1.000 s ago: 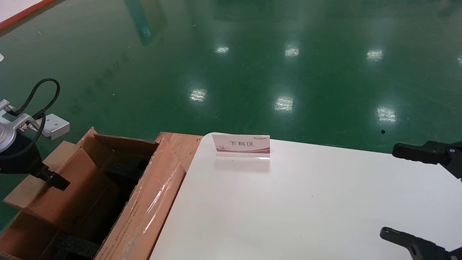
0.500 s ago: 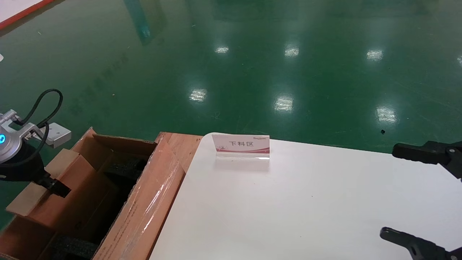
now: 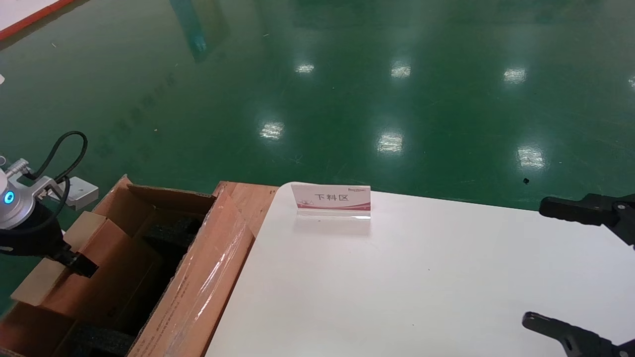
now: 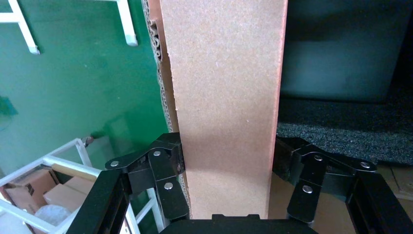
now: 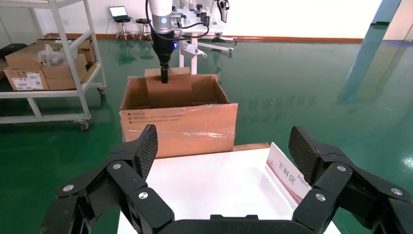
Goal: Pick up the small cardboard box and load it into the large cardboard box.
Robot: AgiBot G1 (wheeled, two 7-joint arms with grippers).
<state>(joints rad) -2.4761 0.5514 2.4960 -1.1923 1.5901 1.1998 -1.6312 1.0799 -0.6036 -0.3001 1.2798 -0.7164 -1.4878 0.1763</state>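
The right tool [image 3: 570, 267] hangs idle over the counter's [image 3: 397, 287] right edge, its two black fingers [image 5: 141, 151] spread wide apart and holding nothing. The white counter top bears only a small sign [image 3: 331, 201], which stands upright near the far edge toward the far left corner and carries red-and-white print. Just off the counter's left edge sits the carton [image 3: 198, 282], long and deep, running from the near left corner to the far left one; its taped flap [image 3: 213, 267] with small print leans against that edge, and black foam [image 3: 168, 233] shows inside. The left tool [image 4: 229, 165] is clamped on the small box [image 3: 94, 267], its fingers [image 4: 165, 170] pressed against the two broad faces with the paler narrow edge showing between them in the left wrist view. The small box stands on edge, its lower part down inside the carton along the side away from the counter and its upper part rising above the rim; the right wrist view shows it upright in the open carton with the left tool gripping its top edge from above. Beyond the counter's far edge stretches a glossy green floor [image 3: 347, 89].
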